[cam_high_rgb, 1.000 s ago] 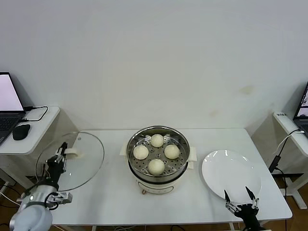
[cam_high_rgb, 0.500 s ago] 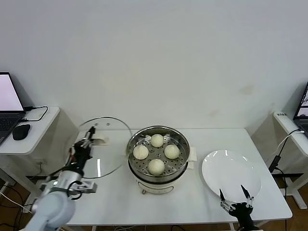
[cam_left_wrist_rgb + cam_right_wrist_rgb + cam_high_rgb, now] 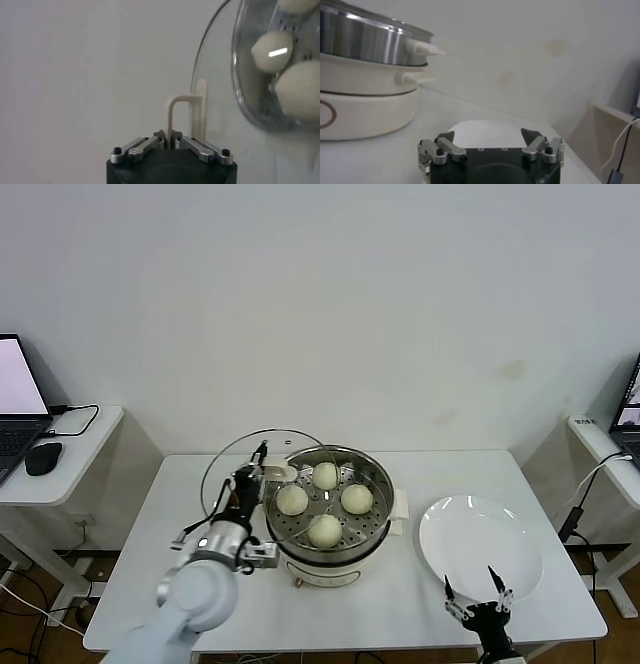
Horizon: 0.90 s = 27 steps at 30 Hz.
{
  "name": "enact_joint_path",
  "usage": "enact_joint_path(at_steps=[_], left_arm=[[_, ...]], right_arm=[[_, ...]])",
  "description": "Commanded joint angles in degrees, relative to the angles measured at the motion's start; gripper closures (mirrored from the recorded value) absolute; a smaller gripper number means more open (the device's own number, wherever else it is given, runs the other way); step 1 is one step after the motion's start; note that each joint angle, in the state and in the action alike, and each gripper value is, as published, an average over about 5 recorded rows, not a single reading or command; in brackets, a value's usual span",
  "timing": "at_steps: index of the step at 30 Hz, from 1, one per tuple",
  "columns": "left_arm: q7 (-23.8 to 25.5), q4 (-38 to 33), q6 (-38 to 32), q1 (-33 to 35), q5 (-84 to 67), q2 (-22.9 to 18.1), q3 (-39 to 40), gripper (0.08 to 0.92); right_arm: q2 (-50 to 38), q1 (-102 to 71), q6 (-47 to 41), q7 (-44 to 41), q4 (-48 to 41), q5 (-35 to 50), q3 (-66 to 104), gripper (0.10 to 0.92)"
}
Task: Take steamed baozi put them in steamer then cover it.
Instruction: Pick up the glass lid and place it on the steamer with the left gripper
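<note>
L end effector (image 3: 252,474) clamped on cover (image 3: 240,474) handle, lid tilted at steamer (image 3: 327,509) left rim, frame center. 4 baozi (image 3: 324,530) inside. I level it, center, then lower. R end effector (image 3: 478,602) wide open, empty, lower right.

L claw (image 3: 252,474) clamped, R claw (image 3: 476,597) agape.

The cover (image 3: 262,479), clamped by the left gripper (image 3: 250,477), hung tilted over the steamer (image 3: 327,504)'s left rim, blocking that side; four baozi (image 3: 324,530) filled its tray. Bare table (image 3: 180,524) lay left; a white plate (image 3: 480,546) occupied the right.
</note>
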Motion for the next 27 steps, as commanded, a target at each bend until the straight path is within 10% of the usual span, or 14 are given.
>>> enact_joint_path(at_steps=[1, 27], left_arm=[[8.1, 3.0, 6.4, -6.3, 9.5, -9.2, 7.4, 0.861], [7.4, 12.1, 5.3, -5.4, 17.7, -21.1, 8.1, 0.861]], right_arm=[[0.4, 0.7, 0.4, 1.0, -1.5, -2.7, -1.2, 0.202], [0.4, 0.7, 0.5, 1.1, -1.8, -3.3, -2.3, 0.203]])
